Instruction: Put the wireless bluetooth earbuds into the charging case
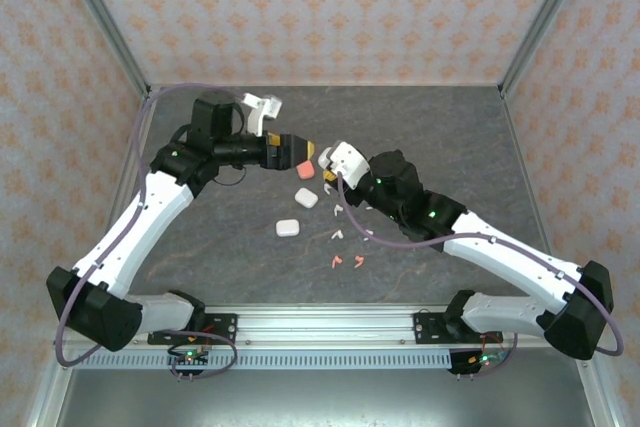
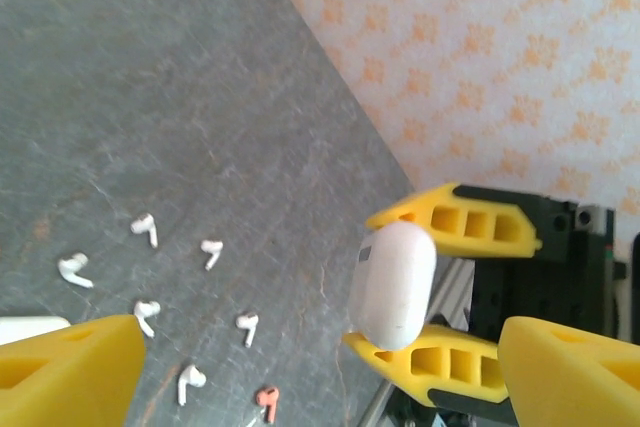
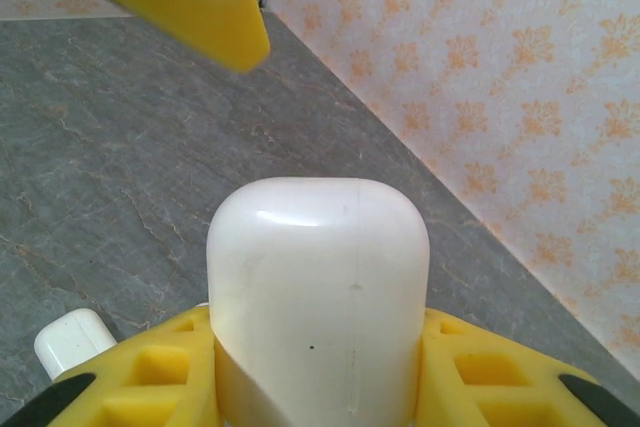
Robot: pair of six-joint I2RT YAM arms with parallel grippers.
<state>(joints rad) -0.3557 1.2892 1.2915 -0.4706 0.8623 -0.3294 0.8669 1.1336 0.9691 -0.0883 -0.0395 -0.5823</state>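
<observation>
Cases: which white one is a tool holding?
The case pinched in the right tool; the other two cases lie loose on the table.

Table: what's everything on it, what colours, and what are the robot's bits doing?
Held case: one, white, in the right tool.
Loose cases: two, white, mid-table.
White earbuds: six, scattered beside the loose cases.
Coral earbuds: two, side by side, nearer the arm bases.
Coral-pink blob: one, beneath the left tool; cannot tell what.
Table: one, grey, stone-look.
Walls: pale with orange pattern, around the table.
Left tool: yellow fingers, open, facing the held case.
Right tool: yellow fingers, shut on the held case.
</observation>
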